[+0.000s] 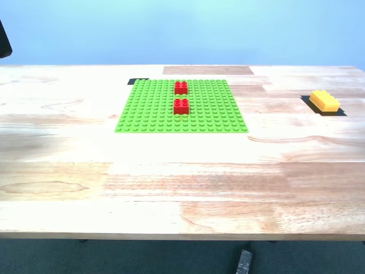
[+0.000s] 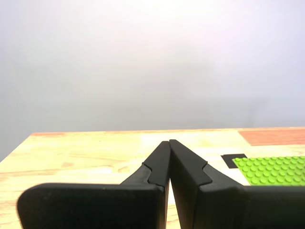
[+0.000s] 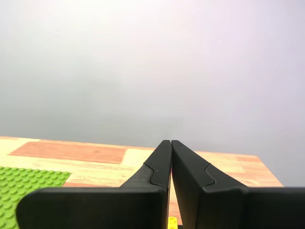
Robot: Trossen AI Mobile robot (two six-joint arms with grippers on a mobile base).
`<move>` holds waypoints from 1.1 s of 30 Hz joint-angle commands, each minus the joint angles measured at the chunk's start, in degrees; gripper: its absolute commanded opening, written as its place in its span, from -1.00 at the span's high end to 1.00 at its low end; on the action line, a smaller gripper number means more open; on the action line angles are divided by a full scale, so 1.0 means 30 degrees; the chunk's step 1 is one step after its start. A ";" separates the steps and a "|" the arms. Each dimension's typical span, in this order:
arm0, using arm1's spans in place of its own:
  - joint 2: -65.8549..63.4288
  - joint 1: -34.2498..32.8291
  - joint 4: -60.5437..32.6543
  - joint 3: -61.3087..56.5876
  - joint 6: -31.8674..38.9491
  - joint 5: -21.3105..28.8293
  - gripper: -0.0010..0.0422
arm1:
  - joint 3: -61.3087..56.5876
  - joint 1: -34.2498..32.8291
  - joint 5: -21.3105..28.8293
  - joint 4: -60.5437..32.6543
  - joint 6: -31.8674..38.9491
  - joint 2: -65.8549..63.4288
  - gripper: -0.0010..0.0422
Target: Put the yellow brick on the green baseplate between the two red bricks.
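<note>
Exterior view is showing the yellow brick lying near that view's right edge, well apart from the green baseplate and sitting on a dark patch on the bench. On the baseplate the two red bricks are standing in one line running away from the camera, the nearer one close to the plate's middle and the farther one by its far edge, with a narrow strip of bare green studs lying between them. A second small dark patch is peeking out at the plate's far corner toward the exterior view's left.

My first pincer is hanging with its fingers pressed together, tips touching and pinching nothing; a corner of the baseplate is showing just beyond it. My second pincer is likewise closed tip to tip with nothing between, and a sliver of the yellow brick is showing low between its fingers (too little of it to tell more). Only the dark tip of one pincer is appearing in the exterior view, at its upper left edge.
</note>
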 commanded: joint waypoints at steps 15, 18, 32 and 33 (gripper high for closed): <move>0.1275 0.0000 -0.3242 0.3351 0.1056 0.3665 0.96 | 0.1450 0.0000 -0.0044 -0.1734 0.2667 0.0984 0.96; 0.2390 -0.0007 -0.5603 0.5275 0.0991 0.5391 0.96 | 0.2681 0.0000 -0.0036 -0.2353 0.3854 0.2171 0.96; 0.7206 -0.0007 -1.2670 1.1672 0.2259 1.2225 0.96 | 1.1897 0.0000 -0.0124 -1.0557 0.2317 1.2845 0.96; 0.7322 -0.0007 -1.2910 1.1854 0.2616 1.2225 0.96 | 1.2772 0.0000 -0.0182 -1.1562 0.1960 1.3865 0.96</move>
